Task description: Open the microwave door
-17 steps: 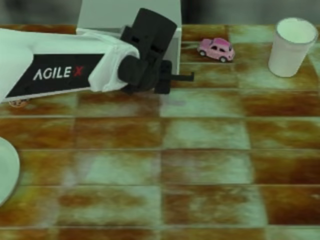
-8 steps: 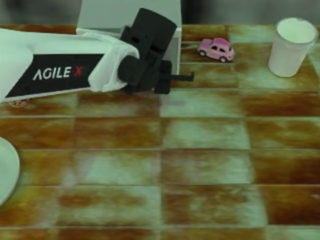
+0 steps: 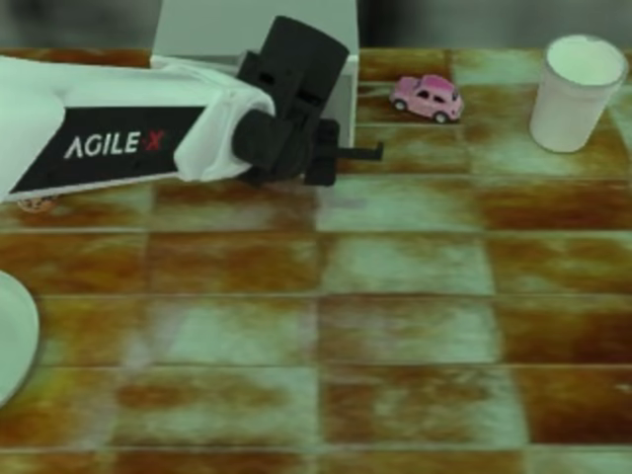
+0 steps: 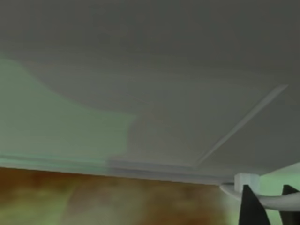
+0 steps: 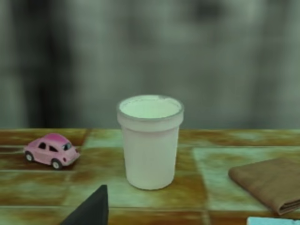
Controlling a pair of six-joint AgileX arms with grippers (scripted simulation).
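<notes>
L gripper (image 3: 357, 151) sits at the front R corner of the microwave (image 3: 257, 25), low and close against its face; the AgileX arm reaches in from the table's L side and covers most of the front edge in top view. Grip state: can't tell, since the L wrist cam only catches the gripper at the frame edge, w/ a pale curved door handle (image 4: 274, 200) crossing right there; contact w/ it unclear. Microwave stands at the far edge of the table (image 3: 395, 296), L of centre. Microwave door (image 4: 164, 93) fills the L wrist view as a flat grey panel w/ a window outline; it looks flush w/ the box, not swung out. Pink toy car (image 3: 427, 98) is just R of the microwave, apart from it; white cup (image 3: 578, 92) stands upright further R, near the far R corner. White plate (image 3: 12, 336) pokes in at the L edge. R gripper (image 5: 91, 211) is outside the top view; only a dark sliver shows in its own cam, so width can't be told. That cam faces the cup, w/ the car to one side and a folded brown cloth (image 5: 269, 183) to the other.
</notes>
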